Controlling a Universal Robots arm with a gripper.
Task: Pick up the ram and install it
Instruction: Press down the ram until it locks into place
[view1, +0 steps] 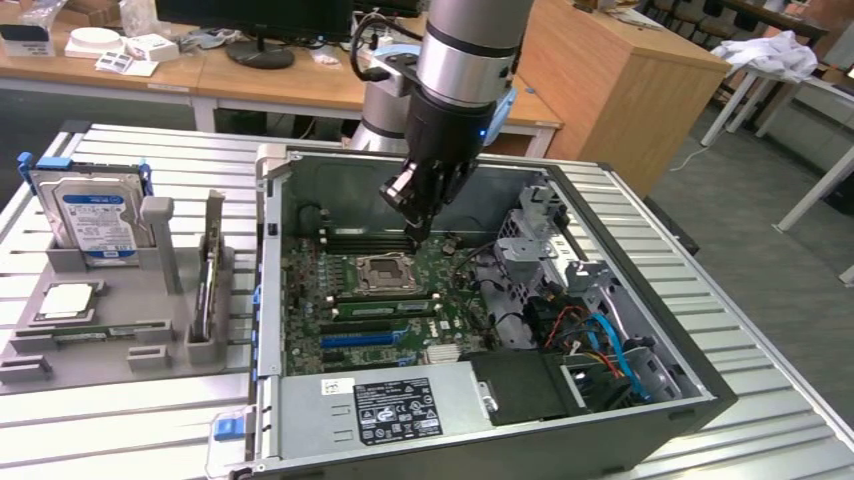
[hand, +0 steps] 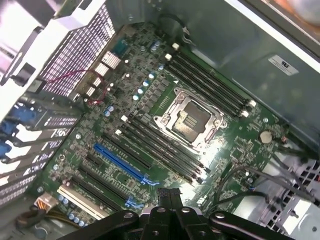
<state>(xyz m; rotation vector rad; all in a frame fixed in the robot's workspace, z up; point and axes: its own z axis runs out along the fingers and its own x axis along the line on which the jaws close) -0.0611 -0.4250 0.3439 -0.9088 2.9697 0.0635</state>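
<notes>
The ram is a long thin board standing on its edge in the grey holder, at the exterior view's left, outside the computer case. My gripper hangs inside the open case, well away from the ram. It is high above the motherboard and its empty processor socket. In the wrist view the gripper is shut with nothing between its tips, over the board near the slots beside the socket.
A silver hard drive with a blue label and a square silver processor also sit in the holder. A green strip lies along the slots on the socket's near side. Cables crowd the case's near right, and a power supply lies at its near left.
</notes>
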